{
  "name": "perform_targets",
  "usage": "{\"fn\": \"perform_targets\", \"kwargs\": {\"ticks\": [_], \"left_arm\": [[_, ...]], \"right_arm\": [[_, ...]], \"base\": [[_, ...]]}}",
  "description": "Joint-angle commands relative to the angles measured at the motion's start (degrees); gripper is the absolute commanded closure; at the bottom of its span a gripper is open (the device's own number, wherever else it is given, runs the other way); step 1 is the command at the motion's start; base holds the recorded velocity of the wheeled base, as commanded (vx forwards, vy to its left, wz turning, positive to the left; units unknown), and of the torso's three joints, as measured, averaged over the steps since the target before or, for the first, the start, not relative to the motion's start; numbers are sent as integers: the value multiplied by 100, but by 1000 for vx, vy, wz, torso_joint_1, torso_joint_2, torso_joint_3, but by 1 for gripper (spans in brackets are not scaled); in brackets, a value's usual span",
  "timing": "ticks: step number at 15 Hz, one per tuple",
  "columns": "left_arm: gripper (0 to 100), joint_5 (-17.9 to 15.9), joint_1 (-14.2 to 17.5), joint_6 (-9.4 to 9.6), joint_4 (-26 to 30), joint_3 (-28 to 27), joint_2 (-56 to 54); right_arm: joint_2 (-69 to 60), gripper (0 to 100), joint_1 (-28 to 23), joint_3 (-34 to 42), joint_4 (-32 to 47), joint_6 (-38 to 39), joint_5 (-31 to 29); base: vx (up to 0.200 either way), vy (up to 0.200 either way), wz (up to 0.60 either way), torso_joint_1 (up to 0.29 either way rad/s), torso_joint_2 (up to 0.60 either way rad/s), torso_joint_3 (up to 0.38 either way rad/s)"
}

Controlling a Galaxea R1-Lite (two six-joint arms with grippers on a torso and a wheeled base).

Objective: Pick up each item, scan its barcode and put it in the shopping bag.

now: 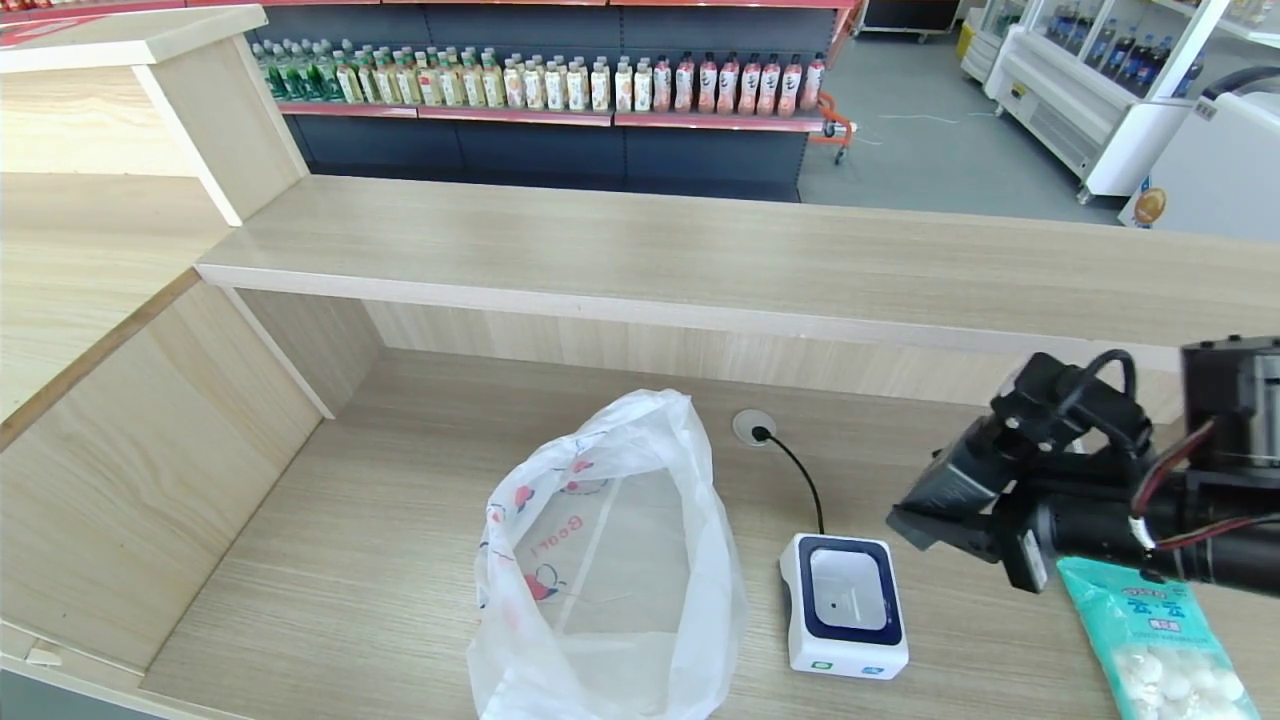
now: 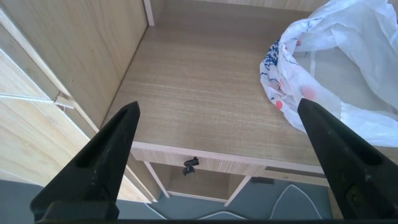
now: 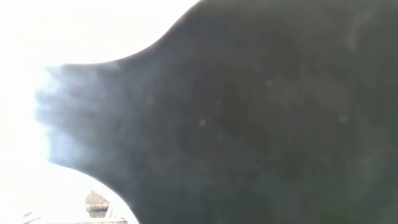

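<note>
Presently | left hand (image 2: 217,163) spread, near shopping bag (image 2: 339,71) | right hand (image 1: 940,515): we cannot tell its state | risk: limp bag rim could fold, blocking the sweets packet (image 1: 1160,650).

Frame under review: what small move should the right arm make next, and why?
Probably bring the right gripper down toward the snack packet: it lies on the counter beside the scanner, partly under the arm, and the shopping bag looks empty.

On our desk (image 1: 350,560) we have the shopping bag (image 1: 610,570) at the middle; the scanner (image 1: 845,605) lies just right of it; the packet (image 1: 1165,650) lies farther right; shelves of bottles (image 1: 560,85) stand well behind.
</note>
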Motion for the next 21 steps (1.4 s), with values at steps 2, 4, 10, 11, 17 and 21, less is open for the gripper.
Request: {"fn": "perform_targets", "kwargs": {"ticks": [2, 4, 10, 11, 17, 21], "left_arm": [[0, -1, 0, -1, 0, 1, -2], [0, -1, 0, -1, 0, 1, -2], [0, -1, 0, -1, 0, 1, -2], [0, -1, 0, -1, 0, 1, -2], [0, -1, 0, -1, 0, 1, -2], [0, -1, 0, -1, 0, 1, -2]], "right_arm": [[-636, 100, -253, 793, -961, -353, -37], [-566, 100, -253, 986, -1243, -485, -37], [-575, 100, 169, 1065, -1339, -449, -19], [-619, 100, 300, 1074, -1375, -449, -19], [-293, 100, 538, 1127, -1454, -133, -10], [1174, 100, 212, 916, -2078, 992, -19]], "base": [[0, 0, 0, 0, 0, 0], [0, 0, 0, 0, 0, 0], [0, 0, 300, 0, 0, 2], [0, 0, 600, -2, 2, 12], [0, 0, 500, 1, 0, 0], [0, 0, 0, 0, 0, 0]]}}
